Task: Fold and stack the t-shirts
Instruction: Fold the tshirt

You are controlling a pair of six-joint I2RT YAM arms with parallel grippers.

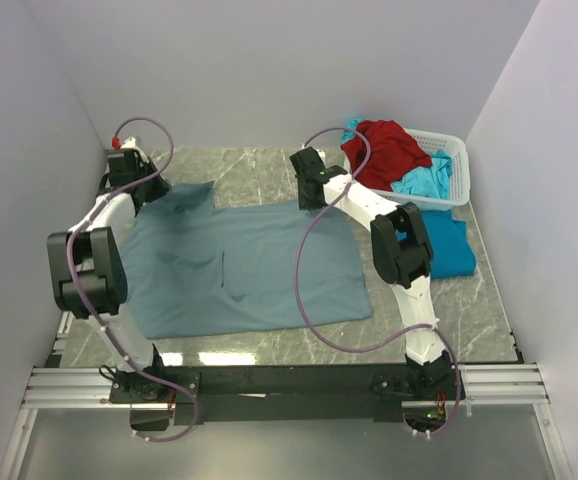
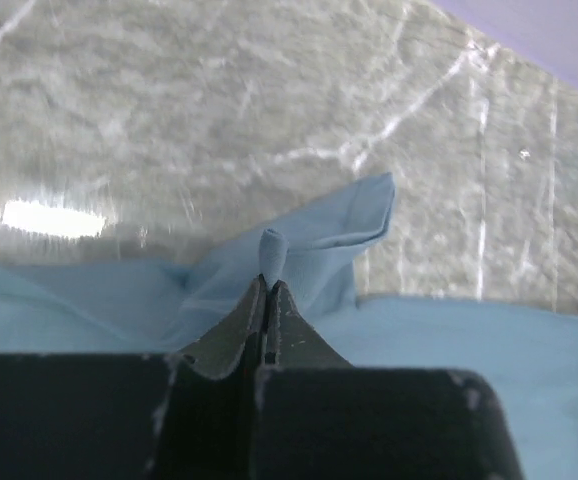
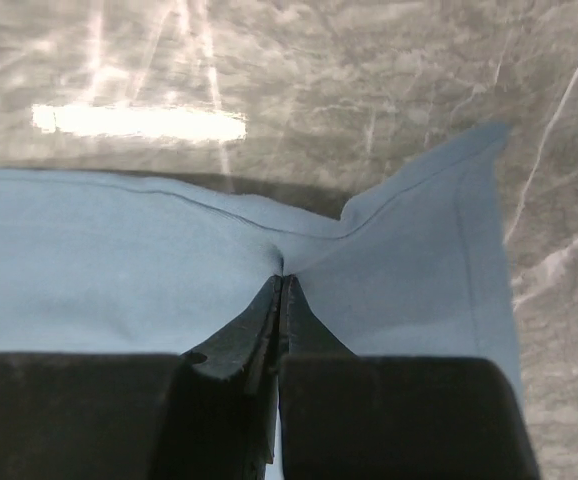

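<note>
A large grey-blue t-shirt (image 1: pixel 244 265) lies spread across the middle of the table. My left gripper (image 1: pixel 147 190) is at its far left corner, shut on a pinch of the cloth (image 2: pixel 272 250) beside a sleeve (image 2: pixel 354 215). My right gripper (image 1: pixel 311 195) is at its far right edge, shut on the hem (image 3: pixel 284 262). A red t-shirt (image 1: pixel 384 150) and a turquoise one (image 1: pixel 424 182) lie in the basket. Another turquoise t-shirt (image 1: pixel 449 250) lies folded at the right.
A white lattice basket (image 1: pixel 454 165) stands at the back right corner. Marble tabletop (image 1: pixel 239 165) shows behind the shirt. Grey walls close in on the left, back and right. A black rail (image 1: pixel 289 380) runs along the near edge.
</note>
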